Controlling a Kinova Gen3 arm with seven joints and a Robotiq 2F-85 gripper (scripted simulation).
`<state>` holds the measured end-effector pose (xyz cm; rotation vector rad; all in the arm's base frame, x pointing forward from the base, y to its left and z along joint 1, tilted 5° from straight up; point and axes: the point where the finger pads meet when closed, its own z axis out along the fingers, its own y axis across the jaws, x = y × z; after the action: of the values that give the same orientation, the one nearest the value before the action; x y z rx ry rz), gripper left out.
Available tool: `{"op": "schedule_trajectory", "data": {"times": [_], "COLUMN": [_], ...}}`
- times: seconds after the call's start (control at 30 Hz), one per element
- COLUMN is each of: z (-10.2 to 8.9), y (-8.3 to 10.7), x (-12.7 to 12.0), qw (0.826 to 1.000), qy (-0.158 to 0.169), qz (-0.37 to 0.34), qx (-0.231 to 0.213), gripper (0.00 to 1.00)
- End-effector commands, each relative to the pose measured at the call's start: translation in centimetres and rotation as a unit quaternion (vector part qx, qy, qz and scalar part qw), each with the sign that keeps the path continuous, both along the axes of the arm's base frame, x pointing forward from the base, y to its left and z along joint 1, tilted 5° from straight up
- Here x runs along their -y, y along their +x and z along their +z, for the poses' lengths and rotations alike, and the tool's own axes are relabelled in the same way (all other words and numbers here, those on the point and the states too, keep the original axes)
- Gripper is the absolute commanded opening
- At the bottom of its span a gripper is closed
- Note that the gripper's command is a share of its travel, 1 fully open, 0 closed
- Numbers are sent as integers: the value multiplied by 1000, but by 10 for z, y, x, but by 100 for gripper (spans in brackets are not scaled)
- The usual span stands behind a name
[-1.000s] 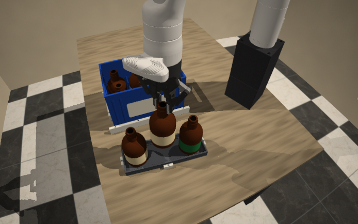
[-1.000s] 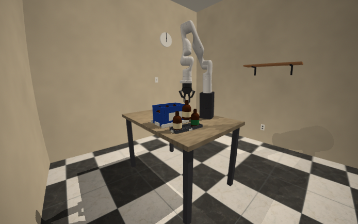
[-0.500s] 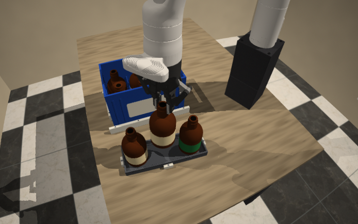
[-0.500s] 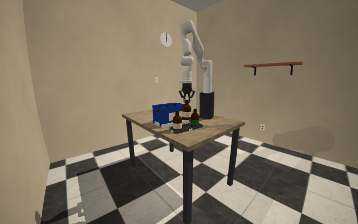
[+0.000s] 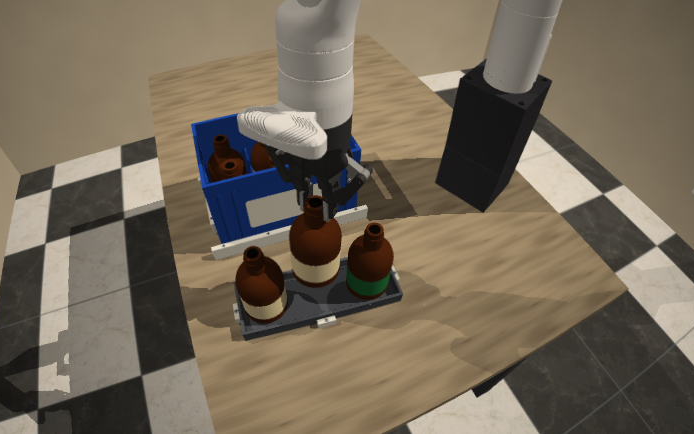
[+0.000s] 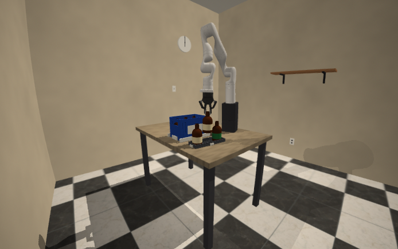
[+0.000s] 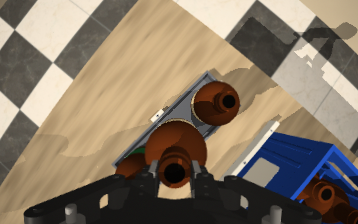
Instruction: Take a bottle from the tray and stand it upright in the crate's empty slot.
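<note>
Gripping the middle bottle [image 5: 315,245] by its neck, my gripper [image 5: 318,200] is holding it upright above the tray [image 5: 387,295], beside the blue crate [image 5: 231,207].

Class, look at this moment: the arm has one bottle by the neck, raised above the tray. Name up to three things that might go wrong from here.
1. The jaws of the gripper hold the middle bottle only at its narrow neck; it might swing or slip.
2. Its base hangs near the green-label bottle and could knock it over.
3. The blue crate stands loose; a misaligned descent may hit its rim or the bottles inside and push it.
</note>
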<state>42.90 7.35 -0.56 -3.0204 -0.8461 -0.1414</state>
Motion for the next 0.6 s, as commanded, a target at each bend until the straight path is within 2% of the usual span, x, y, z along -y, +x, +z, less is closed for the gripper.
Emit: {"op": "schedule_trajectory", "data": {"times": [0.0, 0.57], "z": [1, 12], "y": [-3, -4], "x": [2, 2], "qw": [1000, 1000], "qy": [-1, -1], "qz": [2, 2], "qx": [-3, -3], "gripper": [0, 0]}}
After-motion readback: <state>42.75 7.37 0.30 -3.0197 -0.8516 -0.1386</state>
